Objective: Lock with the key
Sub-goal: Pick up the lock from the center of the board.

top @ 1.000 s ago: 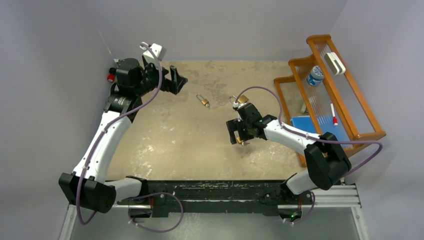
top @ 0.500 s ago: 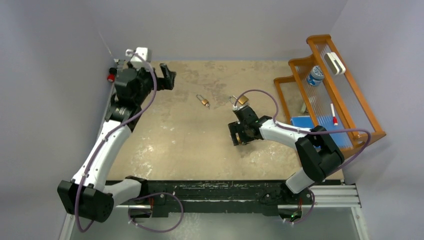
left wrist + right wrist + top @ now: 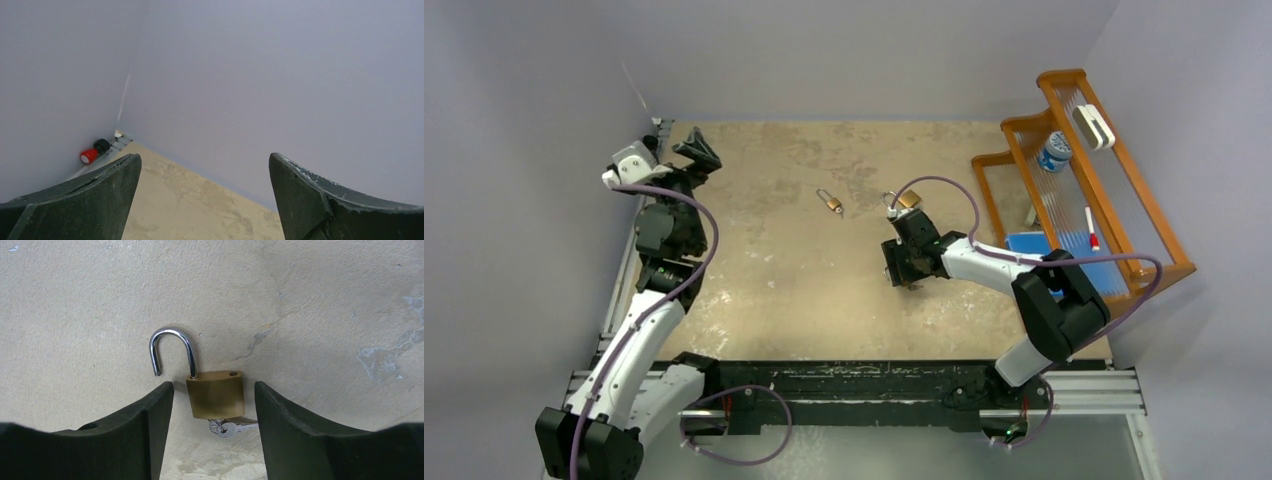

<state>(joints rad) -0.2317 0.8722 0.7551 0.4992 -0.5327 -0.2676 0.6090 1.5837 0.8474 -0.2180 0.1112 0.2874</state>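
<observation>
Straddling the padlock (image 3: pixel 215 399) mid-table, nearer the right edge, your right gripper (image 3: pixel 214 386) is half spread, with a finger on either side. The shackle is open and the key (image 3: pixel 226 428) is in its base. Beyond lie a second lock (image 3: pixel 906 200) and a third lock (image 3: pixel 830 202). Your left gripper (image 3: pixel 204 156) gapes wide at the far left corner.

The left arm (image 3: pixel 639 335) and right arm (image 3: pixel 989 265) share glossy white link shells joined by chunky black joint housings. A thin purple cable (image 3: pixel 939 179) trails along each. The left claw (image 3: pixel 204 157) and right claw (image 3: pixel 214 385) carry dark, blunt, tapering fingers (image 3: pixel 310 195), one chipped pale along its edge. The black base rail (image 3: pixel 854 380) is scuffed white
</observation>
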